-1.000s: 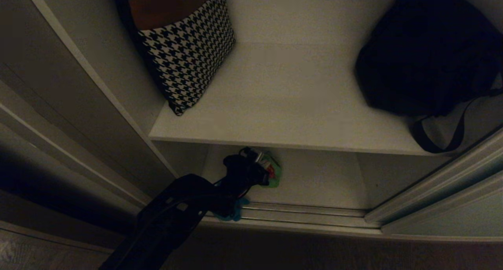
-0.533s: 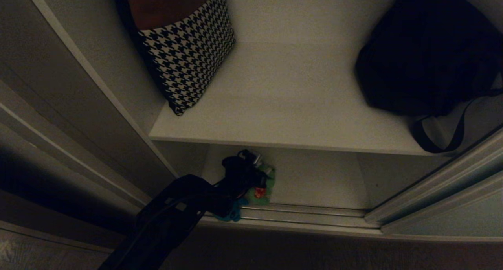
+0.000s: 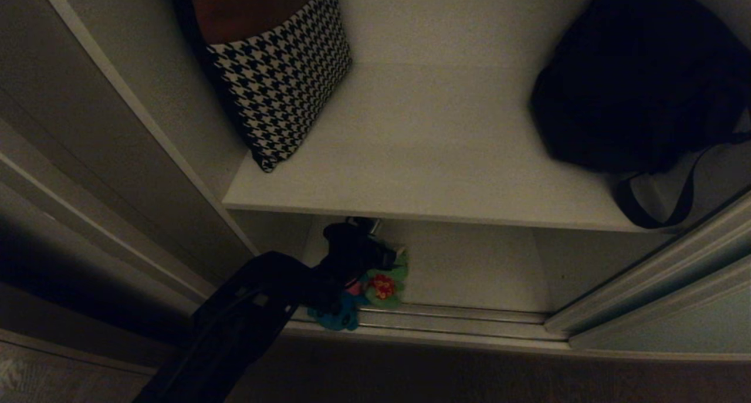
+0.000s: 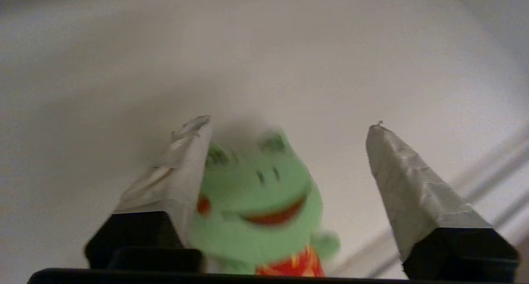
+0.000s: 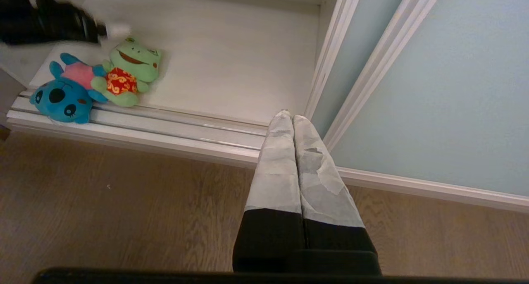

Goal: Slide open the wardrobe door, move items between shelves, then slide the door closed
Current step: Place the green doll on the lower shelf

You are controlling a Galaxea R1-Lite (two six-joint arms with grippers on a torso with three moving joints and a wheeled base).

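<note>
The left gripper [image 4: 289,122] reaches under the upper off-white flat shelf board [image 3: 434,156] into the lower compartment, its tape-wrapped fingers [image 4: 413,193] spread wide with nothing clamped between them. The bright green frog-like plush toy with a red patterned patch [image 4: 256,209] lies between those fingers, close against one and clear of the other, resting on the lower off-white shelf board [image 5: 231,69]. Just beside the frog, on the side nearer the ribbed silvery floor track [image 5: 173,125], lies the teal plush toy with a pink patch [image 5: 64,94], touching the frog and with its head over the track. The right gripper [image 5: 292,118] hangs over the brown wooden floor [image 5: 124,209] with its fingers pressed together and empty, near the track and the frame edge of the pale grey-green sliding wardrobe door [image 5: 446,94], which stands slid aside, leaving the shelves exposed. On the upper shelf, well above the left gripper, a black-and-white houndstooth cushion [image 3: 281,80] leans at one side and a big black bag [image 3: 639,80] sits at the other.
</note>
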